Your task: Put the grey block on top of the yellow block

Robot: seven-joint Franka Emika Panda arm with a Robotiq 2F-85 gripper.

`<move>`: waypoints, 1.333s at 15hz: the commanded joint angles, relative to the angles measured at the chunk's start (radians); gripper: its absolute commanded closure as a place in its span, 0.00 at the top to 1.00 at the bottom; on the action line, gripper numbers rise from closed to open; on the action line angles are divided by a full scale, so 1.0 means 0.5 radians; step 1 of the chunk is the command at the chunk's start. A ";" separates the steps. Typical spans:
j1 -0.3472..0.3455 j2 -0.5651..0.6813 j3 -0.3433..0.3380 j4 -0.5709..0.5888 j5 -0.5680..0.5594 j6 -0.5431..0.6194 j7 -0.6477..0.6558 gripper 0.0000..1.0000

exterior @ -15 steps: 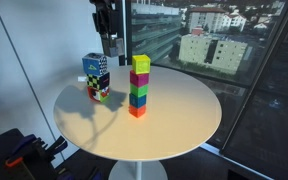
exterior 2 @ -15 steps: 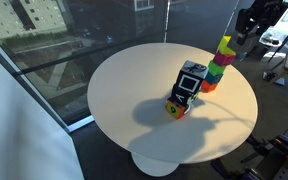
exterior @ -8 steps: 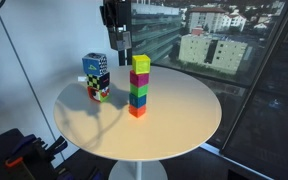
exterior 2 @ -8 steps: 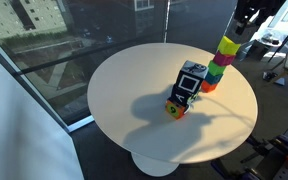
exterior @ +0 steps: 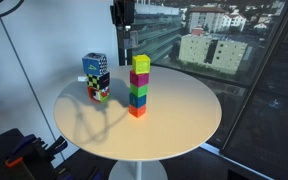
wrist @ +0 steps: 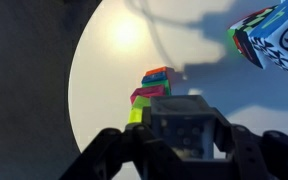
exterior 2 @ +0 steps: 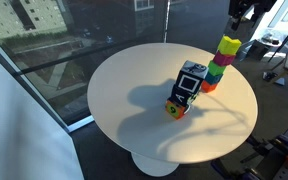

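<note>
pincer [wrist: 187, 138] clamped on the matte, square-edged grey block [wrist: 189, 115] high over the round white table [exterior: 184, 120]; yellow block [exterior: 141, 64] caps the coloured cube stack [wrist: 154, 85] near the centre in wrist view

Matte black two-fingered gripper [wrist: 180, 125] filling the bottom of the wrist view, its broad angular black fingers [wrist: 112, 152] spreading to either side, appearing as a dark blocky shape in both exterior views.

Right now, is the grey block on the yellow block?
No, the yellow block is bare on top; the gripper holds the grey block higher up.
</note>
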 commanded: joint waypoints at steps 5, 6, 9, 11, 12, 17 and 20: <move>-0.016 0.222 -0.055 0.287 0.049 -0.138 0.119 0.32; -0.017 0.242 -0.063 0.307 0.050 -0.145 0.125 0.32; -0.019 0.299 -0.089 0.358 0.058 -0.154 0.121 0.32; -0.020 0.324 -0.102 0.379 0.069 -0.159 0.116 0.32; -0.021 0.337 -0.109 0.391 0.080 -0.164 0.110 0.32; -0.022 0.365 -0.129 0.400 0.170 -0.166 0.094 0.32; -0.021 0.363 -0.136 0.391 0.186 -0.150 0.101 0.32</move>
